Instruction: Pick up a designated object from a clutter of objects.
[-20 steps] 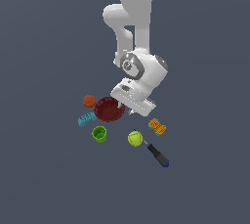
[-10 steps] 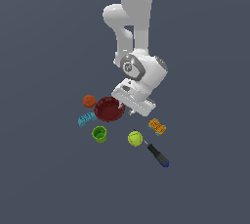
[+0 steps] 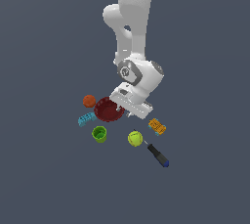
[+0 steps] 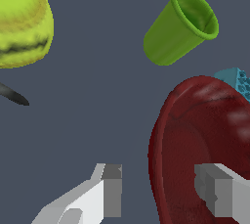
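The dark red shallow bowl lies in the middle of the clutter, tilted toward the camera in the wrist view. My gripper is down at the bowl's edge on the exterior view's right. In the wrist view the gripper is open and straddles the bowl's rim. One finger is over the bowl's inside and the other finger is outside it. Neither pad touches the rim.
Around the bowl lie an orange ball, a cyan block, a green cup, a yellow-green ball, an orange block and a black-and-blue screwdriver. The cup and the ball also show in the wrist view.
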Robot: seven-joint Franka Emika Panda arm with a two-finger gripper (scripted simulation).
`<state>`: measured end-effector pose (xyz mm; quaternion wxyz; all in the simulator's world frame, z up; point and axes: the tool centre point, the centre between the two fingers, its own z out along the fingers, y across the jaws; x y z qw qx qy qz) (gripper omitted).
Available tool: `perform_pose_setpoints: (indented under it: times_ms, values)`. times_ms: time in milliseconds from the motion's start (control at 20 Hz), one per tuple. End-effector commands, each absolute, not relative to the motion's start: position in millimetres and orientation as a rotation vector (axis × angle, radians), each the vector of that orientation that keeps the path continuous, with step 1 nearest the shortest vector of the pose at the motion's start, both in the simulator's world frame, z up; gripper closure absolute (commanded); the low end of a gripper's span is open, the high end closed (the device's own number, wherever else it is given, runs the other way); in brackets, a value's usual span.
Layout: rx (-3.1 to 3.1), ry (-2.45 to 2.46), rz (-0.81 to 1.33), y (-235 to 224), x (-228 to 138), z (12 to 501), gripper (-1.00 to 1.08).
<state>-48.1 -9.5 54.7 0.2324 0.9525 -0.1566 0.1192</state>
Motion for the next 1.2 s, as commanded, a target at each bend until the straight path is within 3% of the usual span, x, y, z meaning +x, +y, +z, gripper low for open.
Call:
perform_pose_setpoints:
  times_ms: [0, 150, 200, 1150]
  values:
    - [2.617, -0.43, 0.328, -12.4, -47.2, 49.2, -0.2]
    - [2.617, -0.431, 0.33, -13.1, -46.2, 47.8, -0.2]
    - [2.617, -0.431, 0.33, -13.1, -46.2, 47.8, 1.08]
    - [2.618, -0.43, 0.329, -3.0, -48.2, 65.7, 1.08]
